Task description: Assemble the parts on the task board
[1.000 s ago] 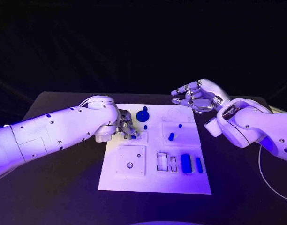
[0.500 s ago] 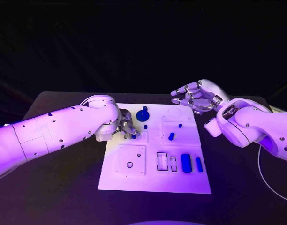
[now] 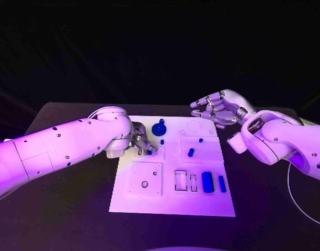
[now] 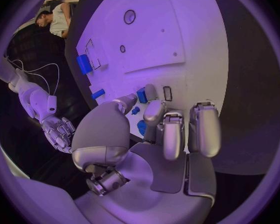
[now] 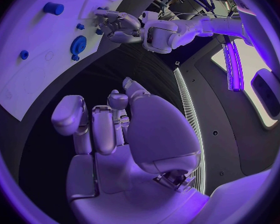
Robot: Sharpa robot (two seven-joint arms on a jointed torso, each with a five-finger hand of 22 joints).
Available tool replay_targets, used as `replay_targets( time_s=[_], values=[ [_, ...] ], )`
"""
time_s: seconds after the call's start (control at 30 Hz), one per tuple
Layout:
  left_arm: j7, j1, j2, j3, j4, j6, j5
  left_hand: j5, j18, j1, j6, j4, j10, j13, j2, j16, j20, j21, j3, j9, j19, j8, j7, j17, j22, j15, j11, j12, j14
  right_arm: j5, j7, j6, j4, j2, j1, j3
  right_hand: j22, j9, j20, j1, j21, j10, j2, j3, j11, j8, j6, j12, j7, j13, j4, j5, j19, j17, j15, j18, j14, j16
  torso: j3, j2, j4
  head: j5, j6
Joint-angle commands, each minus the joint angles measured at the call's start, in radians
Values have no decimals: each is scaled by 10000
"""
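Board [image 3: 172,198] lies mid-desk [image 3: 69,209], blue parts [image 3: 207,182] scattered on it. Left hand [image 3: 141,142], at the board's left edge, pinches a small blue part [image 4: 141,95]. Right hand [image 3: 216,109] hovers off the board's far right corner, fingers [image 5: 102,129] loosely curled, holding nothing.

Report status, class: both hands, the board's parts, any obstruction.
Left hand down at task board, fingers around a small blue part; grip unclear. Right hand hovering beyond the far edge, holding nothing. Blue gear lying flat. No obstruction seen.

Gear [image 3: 159,128] at task board [image 3: 171,201] far edge, pegs just nearer, blocks [image 3: 207,182] near-right
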Motion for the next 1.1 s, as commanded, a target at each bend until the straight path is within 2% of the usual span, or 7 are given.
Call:
replay_targets(
  time_s=[0.03,0.33,0.6,0.7,0.83,0.97,1.1],
  values=[
    [32,-45,-64,-25,24,-269,94,-47,-185,-138,101,25,101,25,23,24,0,73,-375,15,74,-19,-9,2632,519,-96,0,34,1032,-9,-5,160,-7,10,-6,-4,-32,-11,-28,-105,-45,-83,34,-14,7,33,-47,-57,38,-28,69,53,-85,-26,9,91,403,-64,0,0,-6,12,51],
    [43,-35,-276,146,199,-584,106,-40,-200,-221,178,52,160,53,215,24,-35,110,-1190,33,112,-38,-50,2632,606,-127,-34,50,1032,-38,-12,167,-60,26,-7,-14,-323,-17,-24,-115,-218,-268,19,2,9,29,-84,-317,41,-248,62,70,-222,-264,11,142,339,-253,-4,-1,0,-11,67],
    [66,13,-521,447,481,-903,270,-34,-166,-325,142,65,61,-129,325,24,-43,11,-1688,46,39,-67,-42,2632,470,-129,-30,-104,1032,-84,-16,159,-93,48,-12,-26,-574,-20,-20,-124,-377,-469,6,19,14,33,-109,-637,47,-525,57,65,-342,-428,15,184,294,-396,4,-6,5,-4,79],
    [94,114,-690,569,590,-999,651,-19,-120,-262,-67,55,-268,-644,400,24,-18,-134,-1956,3,-72,-200,33,2632,264,-91,30,-537,1032,-90,-15,158,-108,55,-15,-32,-576,-20,-20,-124,-379,-471,6,19,14,33,-110,-641,47,-529,57,65,-342,-429,15,185,294,-397,9,-4,1,7,81],
    [115,374,-835,639,519,-855,1066,-5,-35,9,-506,54,-796,-1328,453,24,96,-419,-2323,-242,-291,-608,251,2632,-123,60,218,-1131,1032,-93,-17,157,-136,64,-20,-40,-607,-21,-19,-127,-400,-495,6,22,15,32,-115,-682,48,-565,58,63,-357,-445,15,190,289,-413,12,-4,9,18,89],
    [127,649,-803,661,85,-450,1174,14,6,506,-559,37,-949,-1509,525,24,192,-556,-2522,-441,-380,-804,342,2632,-281,140,310,-1256,1032,-98,-18,154,-164,83,-23,-46,-607,-21,-19,-127,-400,-495,6,22,15,32,-115,-682,48,-565,58,63,-357,-445,15,190,289,-413,15,-5,17,54,109],
    [172,796,-484,660,-707,-198,550,51,47,1091,-587,12,-1124,-1745,558,24,264,-705,-2695,-685,-471,-1006,420,2632,-447,204,379,-1416,1032,-132,-18,153,-179,107,-25,-49,-620,-22,-19,-129,-411,-501,7,25,16,31,-122,-694,49,-576,58,63,-363,-454,16,191,287,-423,-1,10,2,61,128]
  ],
)
